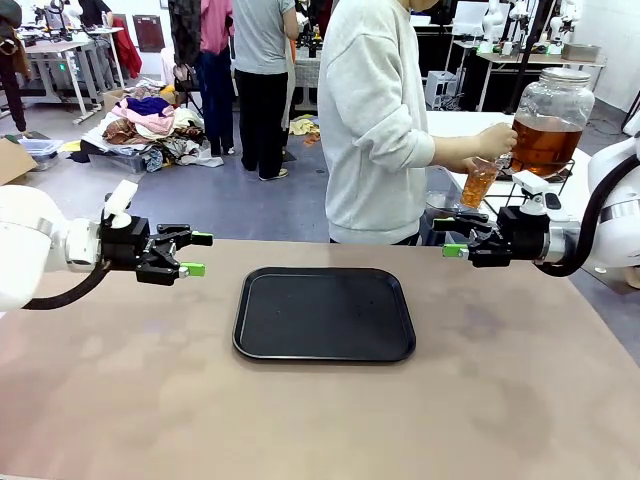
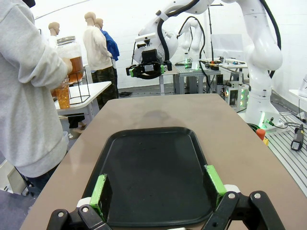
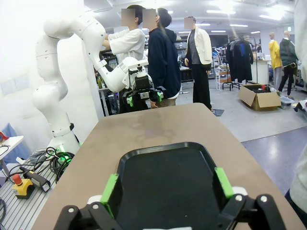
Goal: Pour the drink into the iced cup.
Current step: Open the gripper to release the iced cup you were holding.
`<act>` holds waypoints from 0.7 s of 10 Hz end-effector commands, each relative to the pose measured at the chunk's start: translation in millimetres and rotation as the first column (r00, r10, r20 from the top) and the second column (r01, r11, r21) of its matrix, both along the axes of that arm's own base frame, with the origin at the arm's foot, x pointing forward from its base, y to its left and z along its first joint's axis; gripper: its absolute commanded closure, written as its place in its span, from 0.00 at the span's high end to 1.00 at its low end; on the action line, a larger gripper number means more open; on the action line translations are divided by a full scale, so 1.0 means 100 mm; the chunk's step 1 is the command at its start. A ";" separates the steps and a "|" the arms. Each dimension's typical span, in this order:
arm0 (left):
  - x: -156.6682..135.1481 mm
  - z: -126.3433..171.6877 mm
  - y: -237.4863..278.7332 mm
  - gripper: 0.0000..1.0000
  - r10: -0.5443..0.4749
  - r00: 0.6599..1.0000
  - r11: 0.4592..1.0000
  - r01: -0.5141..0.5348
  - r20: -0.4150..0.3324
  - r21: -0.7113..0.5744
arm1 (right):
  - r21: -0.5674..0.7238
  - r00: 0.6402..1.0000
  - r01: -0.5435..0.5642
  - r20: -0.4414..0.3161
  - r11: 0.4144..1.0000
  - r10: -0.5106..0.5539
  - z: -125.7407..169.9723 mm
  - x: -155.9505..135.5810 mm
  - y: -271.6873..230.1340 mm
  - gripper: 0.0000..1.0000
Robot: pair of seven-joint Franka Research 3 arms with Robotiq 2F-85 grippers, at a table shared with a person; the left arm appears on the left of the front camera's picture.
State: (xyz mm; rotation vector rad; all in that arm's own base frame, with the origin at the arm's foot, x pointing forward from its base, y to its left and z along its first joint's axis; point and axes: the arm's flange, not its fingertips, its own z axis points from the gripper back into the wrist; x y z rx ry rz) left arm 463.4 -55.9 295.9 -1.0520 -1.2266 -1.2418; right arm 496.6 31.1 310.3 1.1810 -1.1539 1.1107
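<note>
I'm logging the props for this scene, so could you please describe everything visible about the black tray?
The black tray is a shallow rectangle with rounded corners and a raised rim, matte and plastic-looking. It lies flat and empty at the middle of the brown table, between the two open grippers, left gripper and right gripper. Neither touches it.

Tabletop (image 1: pixel 520 400): plain brown. Tray (image 1: pixel 324 313): black. Drink (image 1: pixel 545 143): amber-brown, in clear jar (image 1: pixel 552 105) with silver lid (image 1: pixel 565 75). Person's sweatshirt (image 1: pixel 370 120): light grey. Fingers (image 1: pixel 192 269): green pads.
</note>
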 end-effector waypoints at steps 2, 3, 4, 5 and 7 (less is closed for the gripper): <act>0.00 0.02 -0.02 1.00 0.010 1.000 1.000 -0.010 -0.006 0.001 | 0.000 1.000 -0.002 -0.009 1.000 0.002 0.03 0.00 0.01 1.00; 0.00 0.02 -0.02 1.00 0.010 1.000 1.000 -0.010 -0.006 0.001 | 0.000 1.000 -0.002 -0.009 1.000 0.002 0.03 0.00 0.01 1.00; 0.00 0.02 -0.02 1.00 0.010 1.000 1.000 -0.010 -0.006 0.001 | 0.000 1.000 -0.002 -0.009 1.000 0.002 0.03 0.00 0.01 1.00; 0.00 0.02 -0.02 1.00 0.010 1.000 1.000 -0.010 -0.006 0.001 | 0.000 1.000 -0.002 -0.009 1.000 0.002 0.03 0.00 0.01 1.00; 0.00 0.02 -0.02 1.00 0.010 1.000 1.000 -0.010 -0.006 0.001 | 0.000 1.000 -0.002 -0.009 1.000 0.002 0.03 0.00 0.01 1.00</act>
